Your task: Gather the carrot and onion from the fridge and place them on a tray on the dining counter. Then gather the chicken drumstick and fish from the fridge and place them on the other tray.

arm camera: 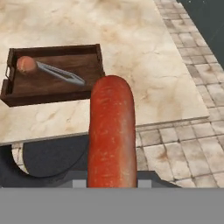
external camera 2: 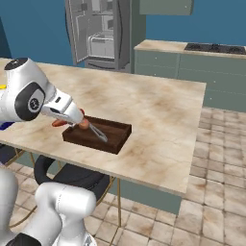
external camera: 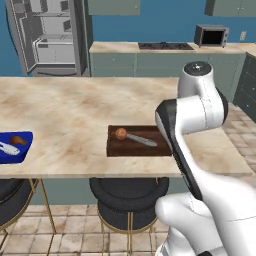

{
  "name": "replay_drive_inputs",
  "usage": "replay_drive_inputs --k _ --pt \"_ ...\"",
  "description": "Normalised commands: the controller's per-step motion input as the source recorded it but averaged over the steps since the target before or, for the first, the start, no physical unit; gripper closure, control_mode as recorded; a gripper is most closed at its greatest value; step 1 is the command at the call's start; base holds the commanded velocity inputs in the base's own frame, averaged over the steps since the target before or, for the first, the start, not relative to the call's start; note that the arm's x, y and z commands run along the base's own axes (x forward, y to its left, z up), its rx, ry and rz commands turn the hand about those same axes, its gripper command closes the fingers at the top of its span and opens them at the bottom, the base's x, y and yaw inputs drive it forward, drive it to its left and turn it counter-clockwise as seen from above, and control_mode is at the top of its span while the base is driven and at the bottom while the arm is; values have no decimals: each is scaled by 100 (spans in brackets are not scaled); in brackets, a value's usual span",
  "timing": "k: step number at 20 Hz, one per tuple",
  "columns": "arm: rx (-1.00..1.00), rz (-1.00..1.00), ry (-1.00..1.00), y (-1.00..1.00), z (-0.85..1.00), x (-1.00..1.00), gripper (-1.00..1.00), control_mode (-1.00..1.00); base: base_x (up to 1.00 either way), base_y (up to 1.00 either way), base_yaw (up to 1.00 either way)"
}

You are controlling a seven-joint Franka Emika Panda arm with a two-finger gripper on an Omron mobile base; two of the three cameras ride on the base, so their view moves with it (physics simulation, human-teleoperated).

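Here the gripped carrot (arm camera: 110, 131) lies crosswise in the gripper, roughly parallel to the counter (arm camera: 144, 65).

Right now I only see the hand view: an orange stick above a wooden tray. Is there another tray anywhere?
Observer: Yes, a blue tray sits at the far left of the counter in the left base view.
Operator: Is it empty?
Observer: No, a small brown piece and a pale piece lie in it.
Operator: Where's the fridge?
Observer: The fridge stands open beyond the counter.
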Motion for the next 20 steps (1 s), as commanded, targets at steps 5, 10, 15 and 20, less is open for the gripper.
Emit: replay_drive_inputs --k 5,10,15,20 --pt "0 1 13 0 -41 58 100 -100 0 0 0" --pt "0 4 7 -5 -49 69 100 -100 0 0 0" --pt "0 4 10 -10 -44 62 100 -100 0 0 0" --pt "0 2 9 -5 -33 48 100 -100 0 0 0"
